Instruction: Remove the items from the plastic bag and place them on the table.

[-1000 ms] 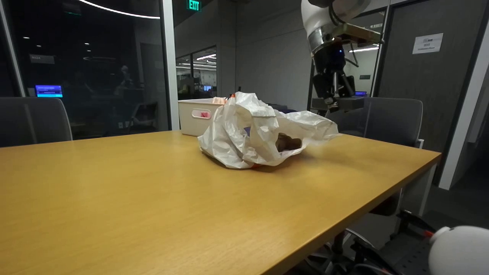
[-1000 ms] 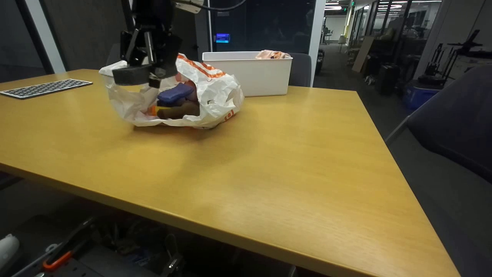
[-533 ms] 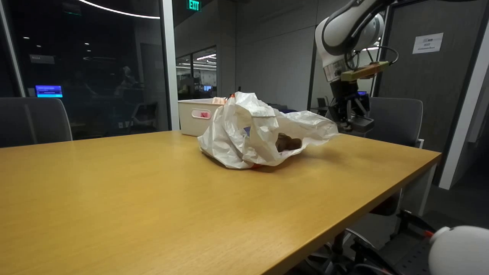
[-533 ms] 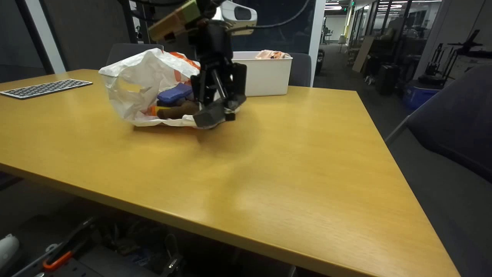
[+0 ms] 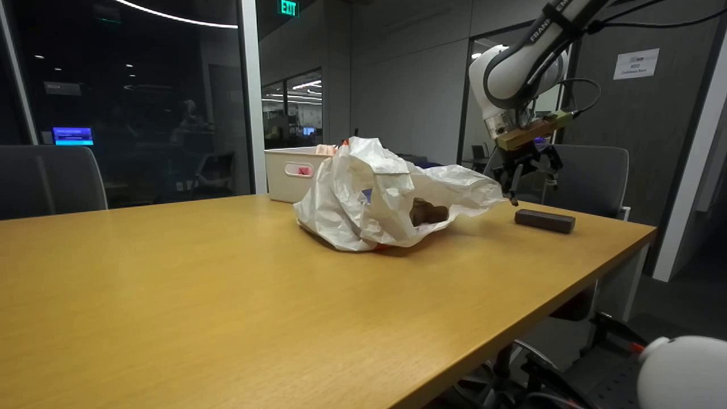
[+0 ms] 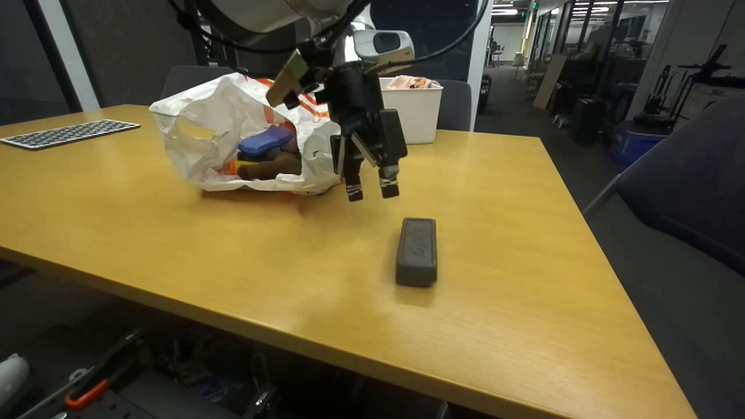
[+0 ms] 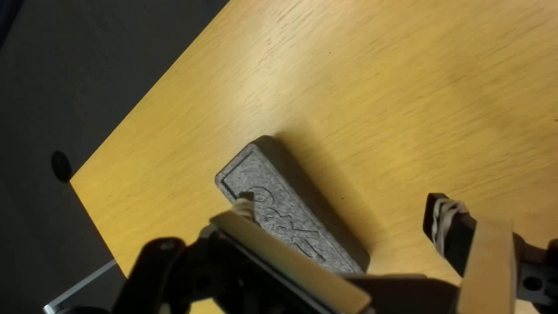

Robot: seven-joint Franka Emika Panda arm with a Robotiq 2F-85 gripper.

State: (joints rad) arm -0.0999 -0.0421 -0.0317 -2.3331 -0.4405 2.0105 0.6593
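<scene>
A flat black item (image 6: 417, 251), an oblong block with an engraved top, lies on the table (image 6: 495, 279) and also shows in the wrist view as a dark block (image 7: 283, 213). Above and behind it hangs my gripper (image 6: 372, 191), its fingers wide apart and holding nothing. The wrist view has one fingertip (image 7: 246, 203) overlapping the block and the other over bare wood. The crumpled white plastic bag (image 5: 341, 210) rests on the table, mouth open. Inside it are a blue item (image 6: 266, 140), a lumpy dark brown item (image 6: 272, 167) and something orange (image 6: 233, 167); its depths are hidden.
Behind the bag stands a rigid white box (image 6: 419, 110) with pinkish cloth in it. A keyboard (image 6: 70, 134) lies at the table's far side. The table's corner is close to the block in the wrist view. Chairs (image 5: 590, 176) border the table.
From over the bag, my gripper has swung away from it and lowered, carrying the black block. Since half a second ago its jaws have opened and the block has come to rest on the table.
</scene>
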